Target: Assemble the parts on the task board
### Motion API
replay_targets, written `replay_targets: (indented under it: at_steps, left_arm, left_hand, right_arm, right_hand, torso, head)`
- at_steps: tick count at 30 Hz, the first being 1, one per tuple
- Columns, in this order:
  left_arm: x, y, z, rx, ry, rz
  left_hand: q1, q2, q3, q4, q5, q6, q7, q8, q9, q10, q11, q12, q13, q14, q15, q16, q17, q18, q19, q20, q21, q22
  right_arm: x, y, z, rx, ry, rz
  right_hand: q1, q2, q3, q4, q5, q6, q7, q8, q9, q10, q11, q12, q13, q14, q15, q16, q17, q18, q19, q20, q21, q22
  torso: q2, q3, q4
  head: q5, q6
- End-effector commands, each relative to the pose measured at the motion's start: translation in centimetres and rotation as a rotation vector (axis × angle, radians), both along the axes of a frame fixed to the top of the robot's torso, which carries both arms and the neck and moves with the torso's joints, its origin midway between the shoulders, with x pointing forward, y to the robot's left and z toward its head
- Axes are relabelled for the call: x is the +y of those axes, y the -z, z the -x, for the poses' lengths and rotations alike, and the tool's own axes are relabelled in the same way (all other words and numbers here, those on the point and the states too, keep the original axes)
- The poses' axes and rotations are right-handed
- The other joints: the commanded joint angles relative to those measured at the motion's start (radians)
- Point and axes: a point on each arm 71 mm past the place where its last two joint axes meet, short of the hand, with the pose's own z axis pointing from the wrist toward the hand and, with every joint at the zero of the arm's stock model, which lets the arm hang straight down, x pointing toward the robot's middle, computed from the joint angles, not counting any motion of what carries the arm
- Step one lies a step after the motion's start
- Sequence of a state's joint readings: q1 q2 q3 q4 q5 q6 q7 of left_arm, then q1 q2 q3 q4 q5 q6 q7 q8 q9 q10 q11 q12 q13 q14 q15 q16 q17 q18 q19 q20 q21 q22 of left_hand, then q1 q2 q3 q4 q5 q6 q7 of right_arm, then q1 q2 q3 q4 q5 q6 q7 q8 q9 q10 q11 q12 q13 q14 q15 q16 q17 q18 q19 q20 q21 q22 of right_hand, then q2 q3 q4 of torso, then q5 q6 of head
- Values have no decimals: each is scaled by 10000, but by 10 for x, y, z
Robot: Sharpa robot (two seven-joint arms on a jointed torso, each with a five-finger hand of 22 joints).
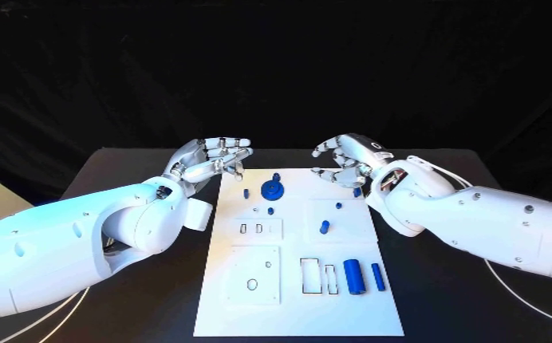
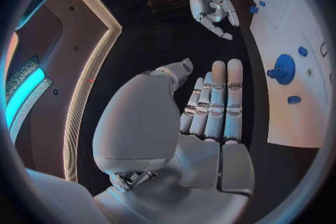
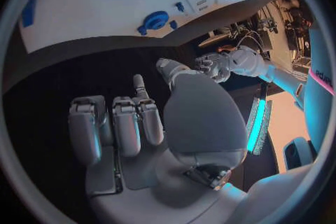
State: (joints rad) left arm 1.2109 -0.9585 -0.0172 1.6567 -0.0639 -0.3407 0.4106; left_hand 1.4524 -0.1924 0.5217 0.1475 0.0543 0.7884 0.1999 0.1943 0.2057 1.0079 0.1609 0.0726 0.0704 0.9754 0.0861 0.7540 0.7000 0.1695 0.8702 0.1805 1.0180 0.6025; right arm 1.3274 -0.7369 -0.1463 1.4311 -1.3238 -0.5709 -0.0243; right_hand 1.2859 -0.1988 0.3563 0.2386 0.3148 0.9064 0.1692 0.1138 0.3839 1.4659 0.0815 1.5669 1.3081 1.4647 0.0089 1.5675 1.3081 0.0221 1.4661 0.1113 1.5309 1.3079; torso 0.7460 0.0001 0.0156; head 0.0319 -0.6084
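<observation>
Head view: both arms reach in past the far corners of the task board (image 1: 230, 311). The left hand (image 1: 214, 159) and right hand (image 1: 348, 161) hover with loosely spread fingers, holding nothing. On the board sit one blue gear (image 1: 273, 191) at the far end and two blue cylinders (image 1: 354, 276) near right.

Left wrist view: the left hand's fingers (image 2: 225, 101) lie straight and empty beside the board.

Right wrist view: the right hand's fingers (image 3: 126, 126) curl loosely, empty.
</observation>
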Motion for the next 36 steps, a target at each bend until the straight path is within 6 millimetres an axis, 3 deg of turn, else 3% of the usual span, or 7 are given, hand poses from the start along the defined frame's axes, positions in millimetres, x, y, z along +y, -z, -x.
replay_targets:
  at_steps: [1, 6, 10, 14, 20, 26, 36]
  left_arm:
    - [-2, -2, 0, -96, 189, 96]
    - [-2, -1, 0, -96, 223, 110]
    - [-2, -1, 0, -95, 241, 117]
    - [-2, 0, -1, -93, 247, 119]
    - [-2, 0, -1, -88, 237, 115]
    - [-1, 0, -2, -86, 226, 110]
    - [-1, 1, -2, -87, 235, 111]
  left_hand:
    - [-21, -46, 44, 34, 6, -62, 163, 58, 9, -59, -15, 39, -6, -57, 19, 21, -9, 158, -73, 21, 35, 13]
    - [-21, -50, 52, 20, 5, -64, 159, 63, 13, -57, -17, 42, -5, -61, 18, 27, -14, 159, -78, 21, 42, 12]
    - [-21, -50, 52, 20, 5, -64, 159, 63, 13, -57, -17, 42, -5, -61, 18, 27, -14, 159, -78, 21, 42, 12]
    - [-21, -50, 52, 20, 5, -64, 159, 63, 13, -57, -17, 42, -5, -61, 18, 27, -14, 159, -78, 21, 42, 12]
    - [-21, -50, 52, 20, 5, -64, 159, 63, 13, -57, -17, 42, -5, -61, 18, 27, -14, 159, -78, 21, 42, 12]
    - [-21, -50, 52, 20, 5, -64, 159, 63, 13, -57, -17, 42, -5, -61, 18, 27, -14, 159, -78, 21, 42, 12]
    - [-25, -54, 62, 4, 5, -62, 153, 72, 18, -50, -20, 47, -3, -68, 17, 34, -21, 160, -86, 21, 50, 11]
  right_arm:
    - [-3, 2, 4, 781, -674, -406]
    - [-60, 3, 5, 1342, -374, -1]
    - [-86, 6, 3, 1454, -97, 245]
    - [-101, 11, 1, 1576, 133, 445]
    - [-112, 22, -1, 1784, 362, 706]
    - [-112, 32, -5, 1881, 595, 810]
    - [-100, 42, -11, 2059, 682, 798]
  right_hand:
    - [284, -80, 80, -176, -329, 36, -2, -68, 19, 1049, 35, 39, 2627, 1061, 21, 33, 2627, -96, 788, 30, -34, 2226]
    - [901, -316, 7, -589, -1225, 120, -8, -67, 45, 1049, 37, 39, 2627, 1061, -8, 33, 2627, -63, 716, 9, -153, 2126]
    - [1092, -348, -63, -683, -1351, 126, -25, -85, 47, 1049, 25, 39, 2627, 1061, -23, 33, 2627, -61, 710, -2, -164, 2120]
    - [1139, -357, -82, -706, -1367, 127, -29, -90, 47, 1049, 20, 39, 2627, 1061, -27, 33, 2627, -62, 712, -5, -160, 2124]
    - [1205, -381, -120, -740, -1389, 116, -36, -103, 44, 1049, 14, 39, 2627, 1061, -32, 33, 2627, -56, 700, -10, -182, 2106]
    - [1230, -375, -130, -748, -1379, 97, -35, -117, 40, 1049, 9, 39, 2627, 1061, -29, 33, 2627, -54, 695, -11, -191, 2099]
    - [1225, -348, -142, -730, -1346, 89, -28, -126, 38, 1049, 12, 39, 2627, 1061, -23, 33, 2627, -53, 693, -10, -195, 2096]
  torso:
    - [-72, 42, -100]
    - [-110, 91, -181]
    - [-115, 124, -210]
    - [-112, 128, -177]
    - [-95, 84, -157]
    - [-93, 81, -174]
    - [-102, 65, -131]
  head:
    - [-37, -26]
    - [-26, -75]
    - [-76, -110]
    - [-109, -141]
    - [-144, -183]
    - [-102, -213]
    - [-86, -267]
